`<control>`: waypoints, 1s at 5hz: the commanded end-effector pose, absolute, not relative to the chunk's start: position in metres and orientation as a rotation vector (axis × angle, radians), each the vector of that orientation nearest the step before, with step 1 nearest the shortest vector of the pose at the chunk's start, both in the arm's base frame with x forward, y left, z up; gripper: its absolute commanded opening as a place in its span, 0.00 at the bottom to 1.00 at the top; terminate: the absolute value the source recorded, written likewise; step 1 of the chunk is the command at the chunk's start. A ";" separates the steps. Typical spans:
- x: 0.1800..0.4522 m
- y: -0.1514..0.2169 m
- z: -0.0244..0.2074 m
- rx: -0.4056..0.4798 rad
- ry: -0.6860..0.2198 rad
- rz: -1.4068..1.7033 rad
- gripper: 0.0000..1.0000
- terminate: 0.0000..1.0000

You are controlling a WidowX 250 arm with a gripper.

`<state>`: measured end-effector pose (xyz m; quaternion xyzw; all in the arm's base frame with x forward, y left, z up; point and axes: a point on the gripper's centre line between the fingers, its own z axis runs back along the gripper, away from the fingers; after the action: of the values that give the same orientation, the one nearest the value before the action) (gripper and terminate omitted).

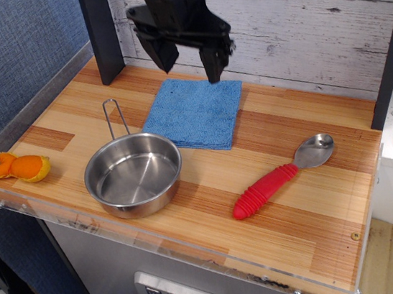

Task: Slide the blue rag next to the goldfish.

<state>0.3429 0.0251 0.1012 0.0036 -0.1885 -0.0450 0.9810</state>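
Note:
The blue rag (195,112) lies flat and folded on the wooden counter, toward the back, right of the pan's handle. The orange goldfish (19,167) lies at the counter's far left edge, well apart from the rag. My black gripper (190,68) hangs open a hand's width above the rag, its two fingers spread wide and pointing down, holding nothing.
A steel pan (133,174) with an upright wire handle sits between the rag and the goldfish. A red-handled spoon (280,176) lies at the right. A dark post (100,33) stands at the back left. A plank wall runs behind the counter.

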 end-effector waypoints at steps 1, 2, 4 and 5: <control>0.366 0.040 0.096 0.021 -0.403 -0.041 1.00 0.00; 0.371 0.043 0.082 0.022 -0.388 -0.033 1.00 0.00; 0.378 0.038 0.061 0.023 -0.380 -0.050 1.00 0.00; 0.385 0.033 0.053 0.013 -0.402 -0.054 1.00 0.00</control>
<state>0.3792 0.0305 0.0374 0.0010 -0.1748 -0.0237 0.9843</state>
